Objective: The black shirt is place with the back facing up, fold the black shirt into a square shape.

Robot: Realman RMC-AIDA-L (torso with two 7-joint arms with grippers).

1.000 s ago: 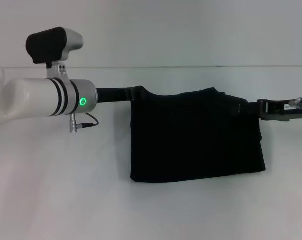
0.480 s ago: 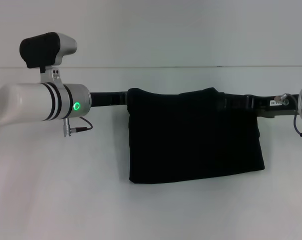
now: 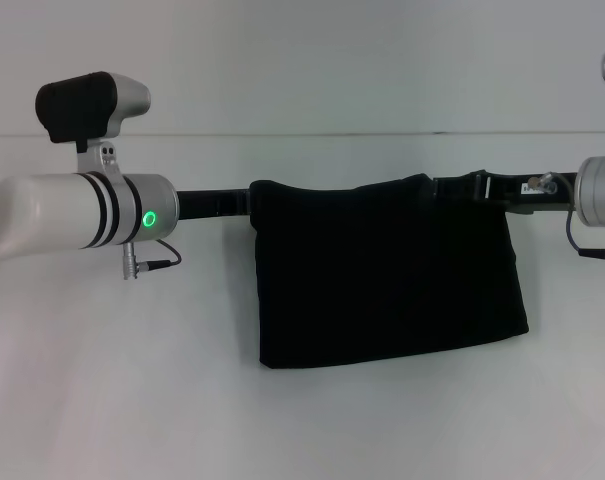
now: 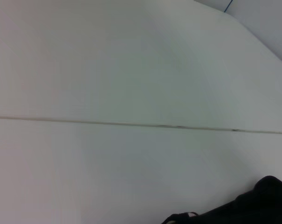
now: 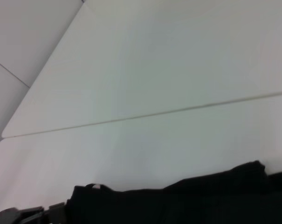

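Black shirt (image 3: 387, 270) lies folded, nearly square (plain back up).

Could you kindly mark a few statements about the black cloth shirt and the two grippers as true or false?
1. The soft black cloth shirt lies folded into a compact, roughly rectangular block. True.
2. The shirt hangs over the edge of the white table. False: it lies wholly on the tabletop.
3. The left gripper is at the shirt's far left corner. True.
4. The right gripper is parked near the table's front edge. False: it is at the shirt's far right corner.
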